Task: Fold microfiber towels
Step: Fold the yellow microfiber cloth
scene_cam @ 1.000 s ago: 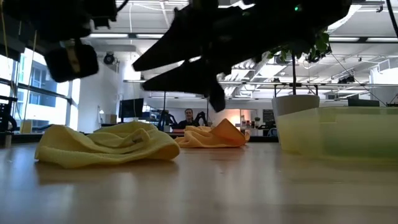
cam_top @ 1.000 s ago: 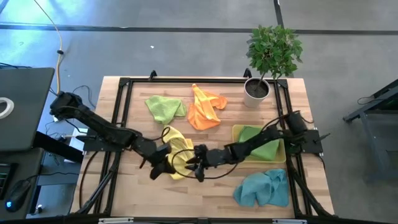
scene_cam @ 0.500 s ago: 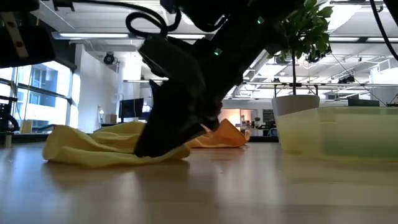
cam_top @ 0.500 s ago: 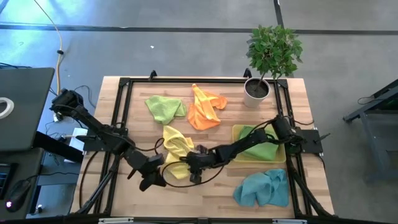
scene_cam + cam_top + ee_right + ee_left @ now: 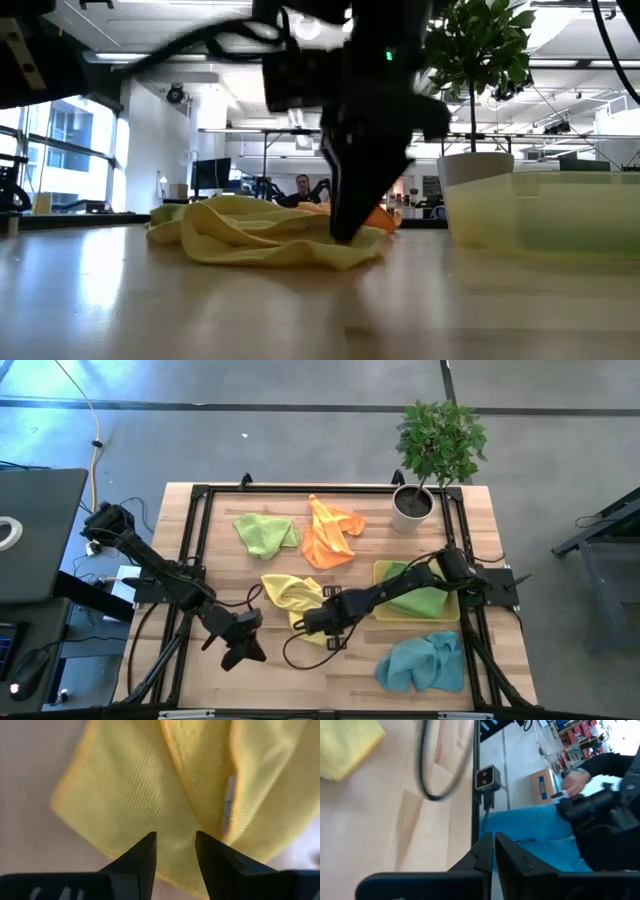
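Observation:
A crumpled yellow towel (image 5: 292, 594) lies on the wooden table near its middle; it also shows in the low view (image 5: 250, 232). My right gripper (image 5: 312, 628) points down onto the towel's near part, its fingers a little apart (image 5: 175, 840). My left gripper (image 5: 245, 653) is shut (image 5: 493, 840) and empty, near the table's front left, clear of the towel. A lime green towel (image 5: 265, 532) and an orange towel (image 5: 330, 535) lie at the back. A teal towel (image 5: 425, 660) lies at the front right. Another lime green towel (image 5: 425, 598) lies in a tray. My right gripper comes at the yellow towel from above, pointing down. Its two fingertips (image 5: 146, 851) stand apart on a flat part (image 5: 172, 815) of the cloth, beside a raised fold (image 5: 200, 785). No cloth shows pinched between them. The towel lies slack on the table.
A pale yellow-green tray (image 5: 385, 575) stands at the right. A white plant pot (image 5: 412, 505) with a green plant stands at the back right corner. A black frame runs round the table. A person in blue trousers (image 5: 530, 827) is beyond the table's edge.
My left gripper has drawn away from the yellow towel toward the table's near left. My right gripper has come down onto the towel. The towel has spread wider and shifted a little toward the table's right.

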Controlling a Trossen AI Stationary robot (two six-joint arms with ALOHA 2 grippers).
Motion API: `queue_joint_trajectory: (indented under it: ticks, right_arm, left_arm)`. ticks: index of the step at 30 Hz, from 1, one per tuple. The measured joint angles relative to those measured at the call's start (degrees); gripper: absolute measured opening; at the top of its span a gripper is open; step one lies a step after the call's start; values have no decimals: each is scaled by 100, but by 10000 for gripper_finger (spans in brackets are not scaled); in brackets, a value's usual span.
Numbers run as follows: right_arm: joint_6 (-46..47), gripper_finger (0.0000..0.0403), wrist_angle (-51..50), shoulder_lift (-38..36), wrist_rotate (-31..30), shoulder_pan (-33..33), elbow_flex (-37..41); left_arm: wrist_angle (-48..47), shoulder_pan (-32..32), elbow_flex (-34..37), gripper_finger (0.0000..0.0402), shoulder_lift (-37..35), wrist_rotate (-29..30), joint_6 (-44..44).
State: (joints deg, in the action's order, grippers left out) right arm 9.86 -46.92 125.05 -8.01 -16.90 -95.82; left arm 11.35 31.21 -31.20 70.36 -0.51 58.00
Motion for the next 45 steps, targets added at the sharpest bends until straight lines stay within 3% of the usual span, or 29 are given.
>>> queue_joint_trajectory:
  ticks: [5, 10, 14, 17, 22, 24, 34, 38, 45]
  right_arm:
    - [-120, 119, -338, -464, -42, -74, -4]
    - [274, 99, -184, -1198, -61, -148, 689]
    - [1147, 92, 1019, -1684, -91, -259, 1787]
    - [1710, 92, 2501, -1924, -90, -355, 2499]
    - [1856, 93, 4718, -1868, -55, -441, 3216]
    - [1773, 98, 5076, -1763, -76, -455, 3289]
    - [1469, 179, 5657, -1227, 200, -708, 3292]
    - [910, 183, 5719, -1105, 30, -823, 3288]
    - [928, 183, 5764, -745, -502, -824, 3289]
  left_arm:
    - [2, -4, 0, 43, 1, 407, -435]
    - [-1, -28, 0, 90, 1, 1026, -1196]
    - [-50, -253, 0, 117, 1, 1962, -2017]
    - [-158, -583, 0, 123, 2, 2254, -2689]
    - [-156, -1160, -2, 125, 173, 1998, -3283]
    - [-195, -1301, 0, 125, 231, 1873, -3346]
    - [-87, -1420, -2, 125, 243, 1689, -3242]
    - [-76, -1414, -2, 125, 245, 1585, -3084]
    - [37, -1356, -2, 125, 245, 1593, -2962]
